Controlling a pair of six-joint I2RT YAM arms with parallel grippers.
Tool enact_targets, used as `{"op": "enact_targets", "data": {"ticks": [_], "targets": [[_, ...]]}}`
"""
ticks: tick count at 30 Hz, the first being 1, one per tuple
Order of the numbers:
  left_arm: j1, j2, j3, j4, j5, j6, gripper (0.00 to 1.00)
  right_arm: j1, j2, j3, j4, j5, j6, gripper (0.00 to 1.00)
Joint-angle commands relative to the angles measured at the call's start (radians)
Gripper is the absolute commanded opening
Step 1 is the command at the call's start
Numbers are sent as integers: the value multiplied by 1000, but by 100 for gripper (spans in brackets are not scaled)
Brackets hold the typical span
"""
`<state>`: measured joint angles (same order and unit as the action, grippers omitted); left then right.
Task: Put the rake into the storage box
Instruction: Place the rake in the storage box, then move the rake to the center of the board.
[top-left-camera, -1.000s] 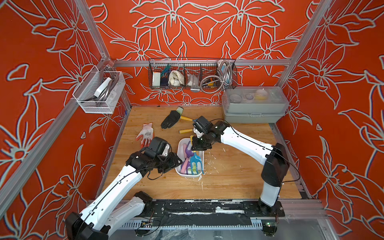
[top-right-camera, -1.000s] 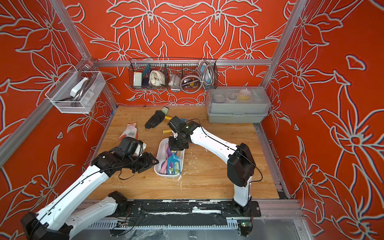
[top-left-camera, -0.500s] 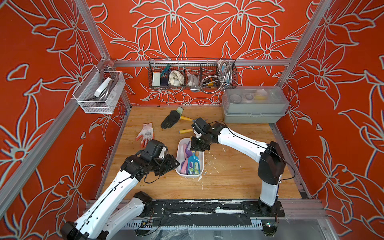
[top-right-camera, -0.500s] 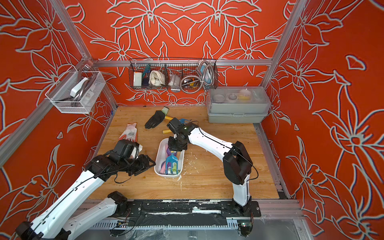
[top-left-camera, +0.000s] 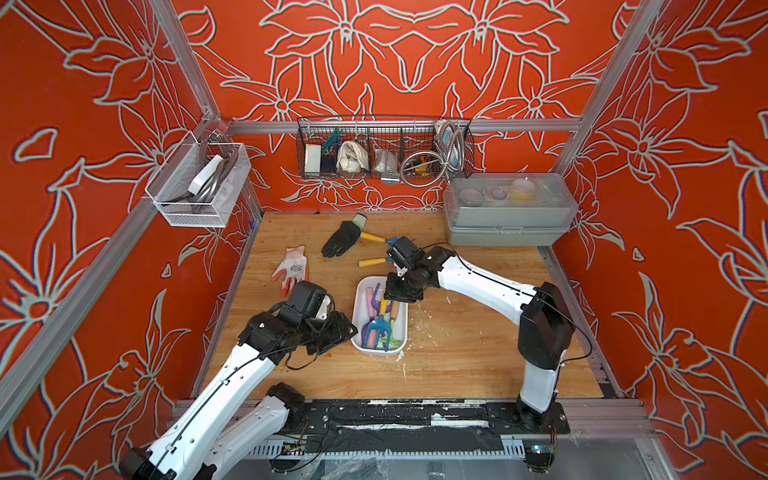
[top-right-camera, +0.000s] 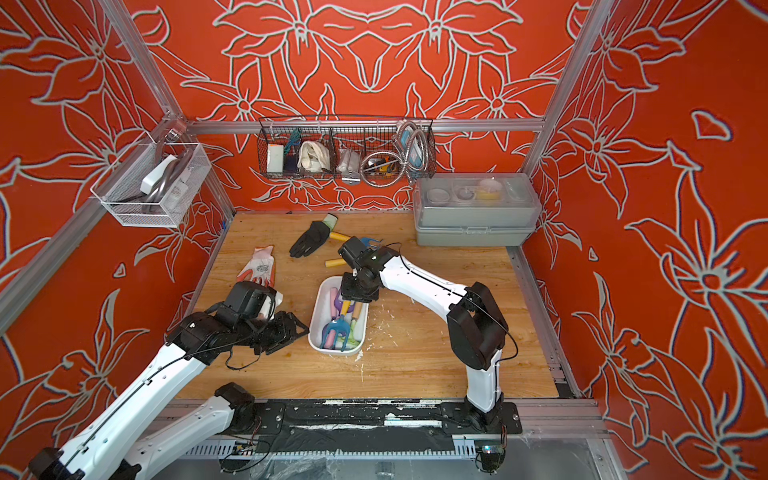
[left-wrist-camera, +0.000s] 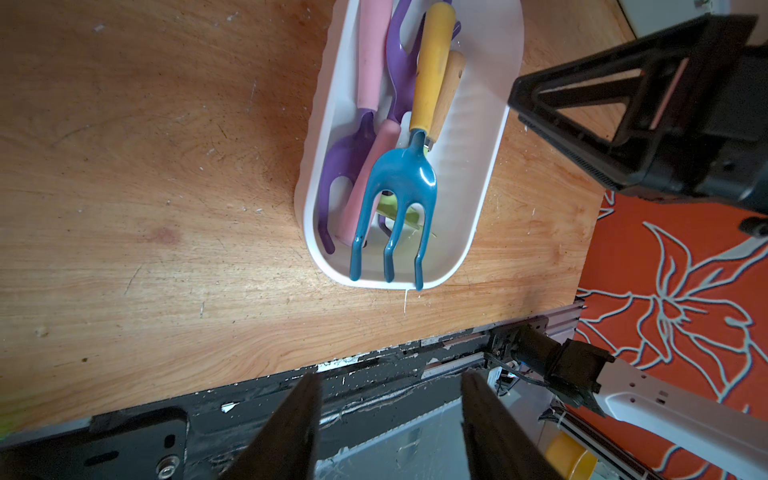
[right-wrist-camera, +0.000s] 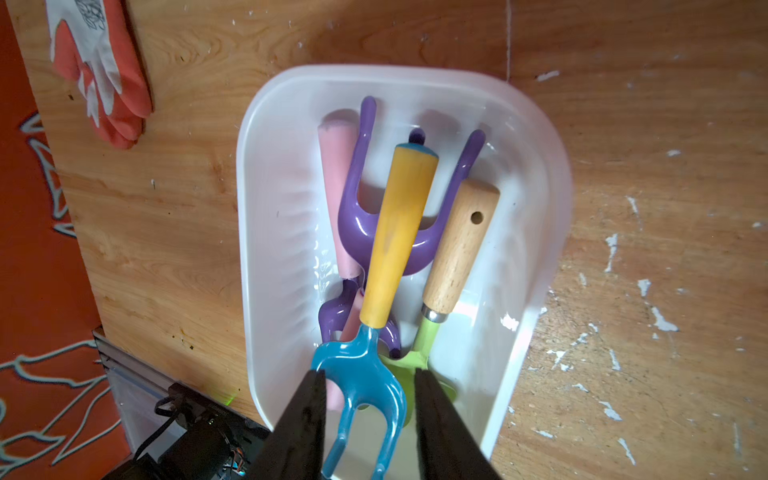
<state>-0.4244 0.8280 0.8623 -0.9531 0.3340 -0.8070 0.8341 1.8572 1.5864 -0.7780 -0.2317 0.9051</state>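
The right claw (top-left-camera: 397, 295) blocks the far end of the storage box (top-left-camera: 376, 352); on the table (top-left-camera: 457, 357) beyond it lie two yellow-handled tools.

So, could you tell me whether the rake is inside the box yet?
In: the rake lies in the box, atop the other tools.

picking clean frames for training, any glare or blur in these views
Right wrist view: glare patches on the storage box wall, right gripper fingers soft. Left wrist view: bright highlights on the rake. In both top views: even light, sharp, colour fringes on the wall pattern.
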Motion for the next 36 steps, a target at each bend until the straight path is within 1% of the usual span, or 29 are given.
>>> {"op": "enact_targets", "data": {"ticks": [1,4,7,10,12,13,14,16,18,20,22,29,32,36], "targets": [[9,-3,34,-25,0,20,56,-9,-78,35,-29,57,-22,34],[9,5,59,-23,-3,22,56,-8,-136,65,-78,106,-70,33],[9,17,93,-26,-15,26,56,-8,-216,78,-143,180,-134,33],[9,35,138,-47,-19,38,56,-11,-311,32,-156,233,-187,33],[9,41,157,-69,-33,46,55,-30,-372,-36,-131,216,-193,31],[9,42,161,-79,-41,46,55,-51,-403,-81,-116,190,-183,27],[9,39,160,-85,-48,44,55,-73,-432,-124,-101,153,-170,25],[7,41,155,-88,-57,42,55,-112,-476,-189,-87,72,-164,25],[6,55,157,-93,-73,46,54,-125,-523,-224,-100,52,-186,31],[2,82,169,-98,-93,55,53,-125,-587,-258,-107,46,-215,40],[-4,116,191,-103,-112,57,53,-126,-656,-288,-117,43,-228,45],[-71,292,378,-123,-192,80,51,-127,-856,-335,-264,24,-265,46],[-111,356,467,-147,-254,94,51,-126,-917,-352,-330,37,-298,46],[-126,417,516,-154,-272,92,51,-128,-954,-378,-372,37,-313,47]]}}
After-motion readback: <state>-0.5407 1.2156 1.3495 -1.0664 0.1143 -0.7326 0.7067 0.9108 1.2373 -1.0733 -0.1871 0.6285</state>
